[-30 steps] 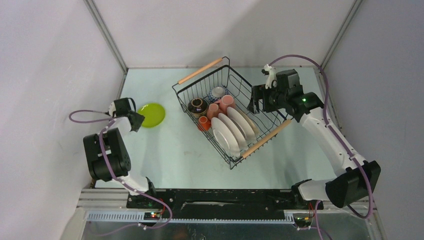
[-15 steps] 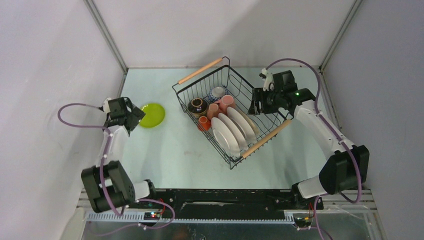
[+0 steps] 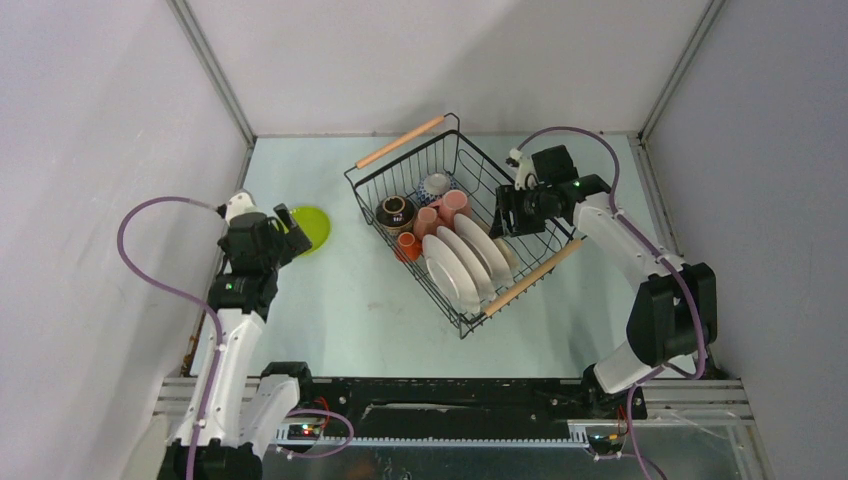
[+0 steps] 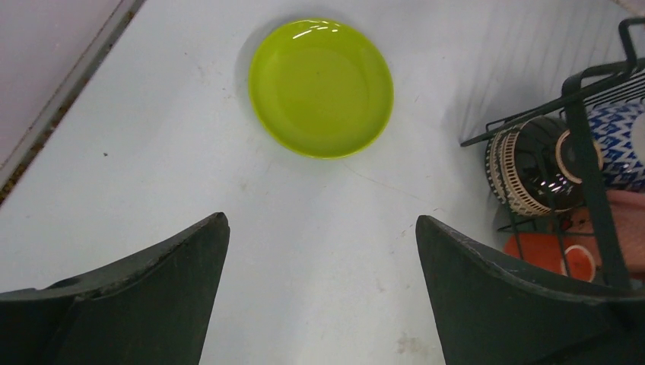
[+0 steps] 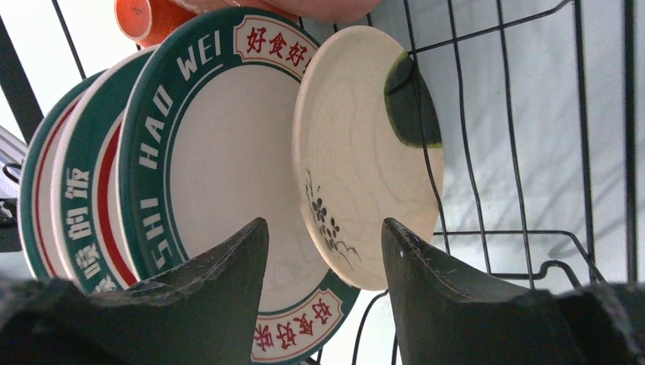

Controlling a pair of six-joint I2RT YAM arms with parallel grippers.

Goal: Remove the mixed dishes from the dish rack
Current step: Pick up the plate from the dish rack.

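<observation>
Saucer (image 5: pixel 365 152), cream, glazed ceramic: stands on edge in dish rack (image 3: pixel 524 279), just beside green-rimmed plate (image 5: pixel 220 152). Likely light, rigid, slippery, chip-prone; best pinched across its free rim. Right gripper (image 5: pixel 325 228) spread apart before it; left gripper (image 4: pixel 321 220) likewise spread, empty, near lime plate (image 4: pixel 321 87).

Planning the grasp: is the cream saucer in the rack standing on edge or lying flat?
On edge; the cream saucer stands beside the green-rimmed plate.
</observation>
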